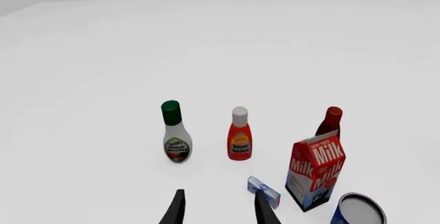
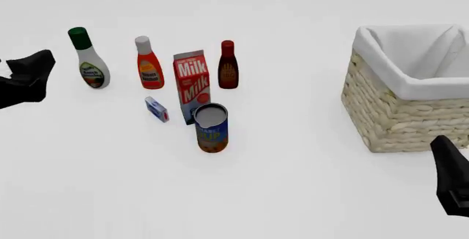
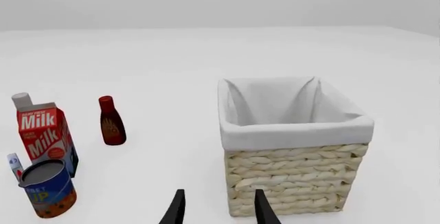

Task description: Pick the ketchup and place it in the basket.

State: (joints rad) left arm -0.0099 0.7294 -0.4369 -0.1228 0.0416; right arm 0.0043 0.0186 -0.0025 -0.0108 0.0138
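ketchup (image 2: pixel 149 65) upright, apart from neighbours

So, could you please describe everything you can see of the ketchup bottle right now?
The ketchup is an orange-red squeeze bottle with a white cap and a yellow-and-white label, plastic by its look. It stands upright on the white table, cap on, between the white bottle with the green cap and the milk carton, touching neither. No gripper holds it; only its cap shows in the right wrist view.

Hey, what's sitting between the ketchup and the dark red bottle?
The milk carton stands between the ketchup and the dark red bottle, slightly nearer the camera than both. The front view shows it best.
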